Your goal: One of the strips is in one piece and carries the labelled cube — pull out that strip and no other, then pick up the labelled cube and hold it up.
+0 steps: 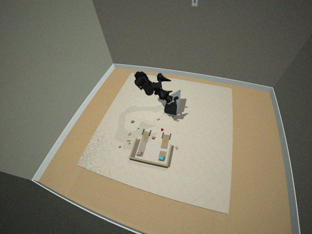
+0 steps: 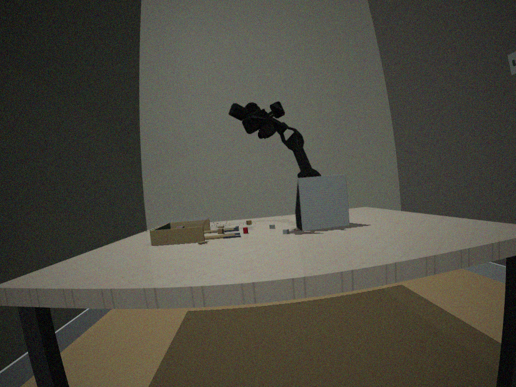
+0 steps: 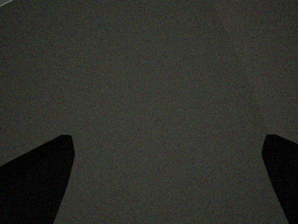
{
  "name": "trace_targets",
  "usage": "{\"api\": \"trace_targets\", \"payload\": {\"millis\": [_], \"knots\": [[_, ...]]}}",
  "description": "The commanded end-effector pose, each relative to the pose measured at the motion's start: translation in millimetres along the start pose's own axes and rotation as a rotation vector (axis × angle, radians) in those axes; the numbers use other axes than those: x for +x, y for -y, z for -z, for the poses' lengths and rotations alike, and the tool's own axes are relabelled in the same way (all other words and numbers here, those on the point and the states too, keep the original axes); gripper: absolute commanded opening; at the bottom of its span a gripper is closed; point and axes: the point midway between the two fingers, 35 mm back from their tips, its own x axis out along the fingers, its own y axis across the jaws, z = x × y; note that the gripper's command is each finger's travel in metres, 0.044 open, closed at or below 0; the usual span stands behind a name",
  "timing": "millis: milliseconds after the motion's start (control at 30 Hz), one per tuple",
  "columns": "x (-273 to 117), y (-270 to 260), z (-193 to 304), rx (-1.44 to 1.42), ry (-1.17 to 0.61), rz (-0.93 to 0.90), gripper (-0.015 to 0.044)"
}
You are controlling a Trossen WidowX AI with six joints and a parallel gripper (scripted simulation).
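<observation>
A long tan strip (image 1: 144, 143) at the left runs unbroken into the walled tray (image 1: 148, 161) (image 2: 177, 236). A pink cube (image 1: 139, 153) with a small dark mark sits on its far end. The right strip shows as two pieces, an outer piece (image 1: 165, 141) and an inner piece (image 1: 162, 153), with a pale gap between them. A teal cube (image 1: 161, 158) sits on the inner piece; no mark can be made out on it. My gripper (image 1: 171, 86) (image 3: 170, 146) is open and empty, raised high near the arm's base, well away from the tray and strips.
Dark blue upright pieces (image 1: 142, 131) (image 1: 170, 136) flank the strips' outer ends. A red block (image 1: 162, 129) (image 2: 245, 230) lies between tray and arm. Small tan blocks (image 1: 132, 121) (image 1: 153, 137) and grey pieces (image 1: 119, 147) lie around. A pale panel (image 2: 323, 203) stands beside the arm's base.
</observation>
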Motion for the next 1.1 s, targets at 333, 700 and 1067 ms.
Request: {"api": "trace_targets", "payload": {"millis": [333, 700, 1067], "knots": [[19.7, -132.9, -42.2, -1.015, 0.452, -0.55, 0.04], [-8.8, -200.9, -80.8, -1.533, 1.212, -0.734, 0.04], [-47.0, -210.4, -129.9, -1.555, 1.954, -0.542, 0.04]]}}
